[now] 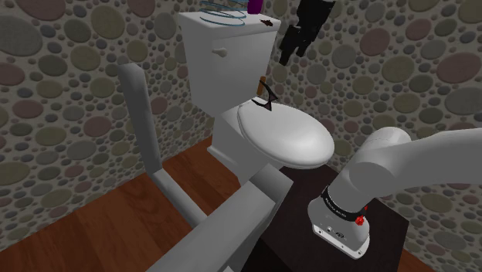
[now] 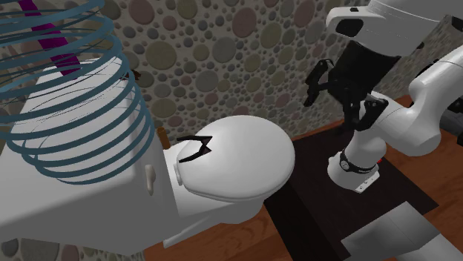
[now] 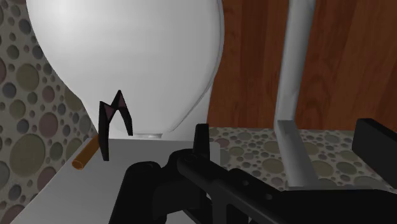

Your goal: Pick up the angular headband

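Pebbled walls (image 1: pixel 62 69) ring the toilet (image 1: pixel 232 69); I see the black angular headband (image 3: pixel 104 130) on its lid (image 1: pixel 286 135) (by the hinge). The gripper (image 3: pixel 287 137) has its 2 fingers (image 3: pixel 201 137) apart, empty; the arm-band lettering (image 1: pixel 340 205) is unreadable.

Matt headband (image 3: pixel 104 130), smooth toilet lid (image 3: pixel 127 51), wooden floor (image 3: pixel 254 57)

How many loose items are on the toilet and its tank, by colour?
Black: 1, angular headband on the lid.
Blue: 1, wire coil on the tank.
Purple: 1, item by the coil.
Brown: 1, stick beside the headband.
Dark: 1, small piece on the tank.
Total: 5.
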